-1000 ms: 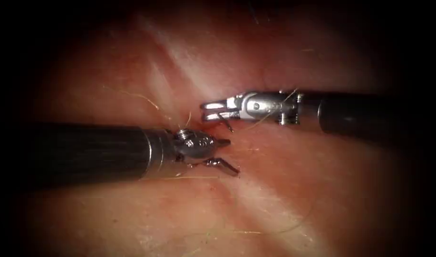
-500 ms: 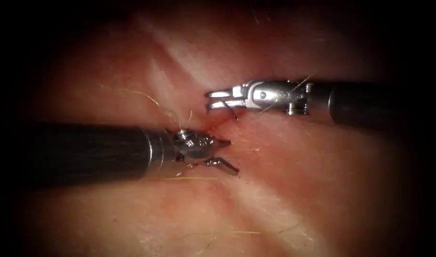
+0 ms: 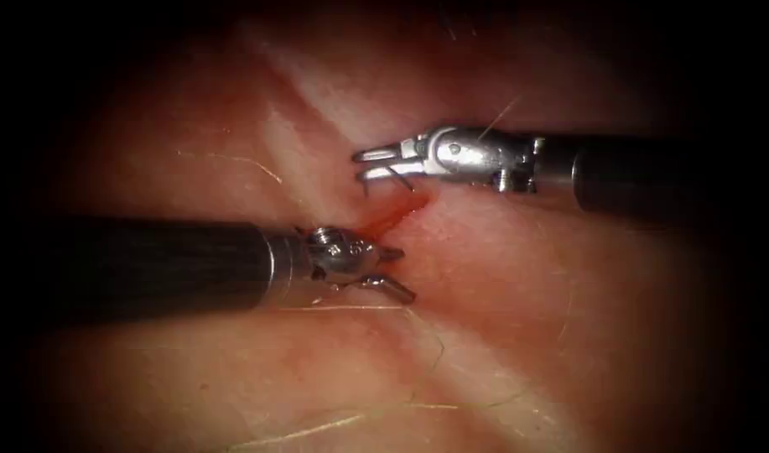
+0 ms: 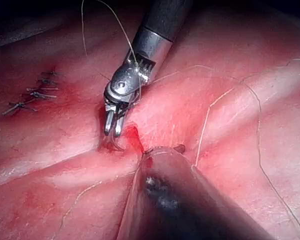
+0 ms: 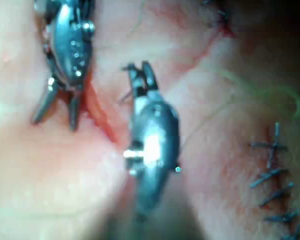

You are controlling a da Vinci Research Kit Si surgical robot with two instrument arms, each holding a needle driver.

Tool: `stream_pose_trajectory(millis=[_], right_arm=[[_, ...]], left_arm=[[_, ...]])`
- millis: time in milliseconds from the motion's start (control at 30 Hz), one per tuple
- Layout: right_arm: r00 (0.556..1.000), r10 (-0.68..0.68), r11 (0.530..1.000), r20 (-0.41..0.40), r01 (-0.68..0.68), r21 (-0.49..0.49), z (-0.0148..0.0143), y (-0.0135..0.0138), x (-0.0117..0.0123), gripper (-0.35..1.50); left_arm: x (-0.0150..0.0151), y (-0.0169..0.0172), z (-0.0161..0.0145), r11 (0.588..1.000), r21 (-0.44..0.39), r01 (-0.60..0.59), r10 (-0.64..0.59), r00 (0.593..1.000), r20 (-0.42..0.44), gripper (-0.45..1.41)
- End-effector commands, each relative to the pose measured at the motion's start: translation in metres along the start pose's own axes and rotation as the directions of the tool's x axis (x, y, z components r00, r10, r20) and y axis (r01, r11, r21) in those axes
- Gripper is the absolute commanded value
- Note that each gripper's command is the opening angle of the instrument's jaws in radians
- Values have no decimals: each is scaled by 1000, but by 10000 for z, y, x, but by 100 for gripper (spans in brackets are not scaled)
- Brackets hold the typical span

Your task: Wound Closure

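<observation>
Your right tool (image 3: 371,164) pinched the needle (image 3: 398,178) just above the cut (image 3: 376,225). The needle hung down from its jaws toward the red fluid (image 3: 401,211). Your left tool (image 3: 397,270) gaped wide and held nothing. From the left wrist, the needle (image 4: 115,146) curved under the right tool (image 4: 111,126), down at the tissue (image 4: 250,165); whether it was in, I could not tell. From the right wrist, the needle (image 5: 125,96) stuck out sideways. It looked thin, hard and slippery, so grip its middle, not its tip.
</observation>
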Motion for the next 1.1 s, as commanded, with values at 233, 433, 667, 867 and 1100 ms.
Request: stream_pose_trajectory(millis=[233, 433, 667, 867, 1100], right_arm=[[987, 160, 982, 28, -162, 93, 6, 9, -2, -35], [948, 317, 939, 39, -320, 125, 8, 15, -6, -35], [878, 472, 865, 77, -478, 150, 14, 14, -16, -35], [845, 529, 833, 81, -535, 138, 19, 31, -14, -35], [801, 590, 786, 103, -599, 154, 20, 36, -12, -35]], left_arm=[[1, -2, 7, 1000, 1, -4, 4, 1000, 11, 56], [1, -1, 6, 1000, 1, -4, 4, 1000, 11, 56], [2, 0, 5, 1000, -1, -3, 3, 1000, 12, 56], [3, 1, 5, 1000, 0, -2, 2, 1000, 14, 56], [3, 1, 5, 1000, 0, -2, 2, 1000, 14, 56]])
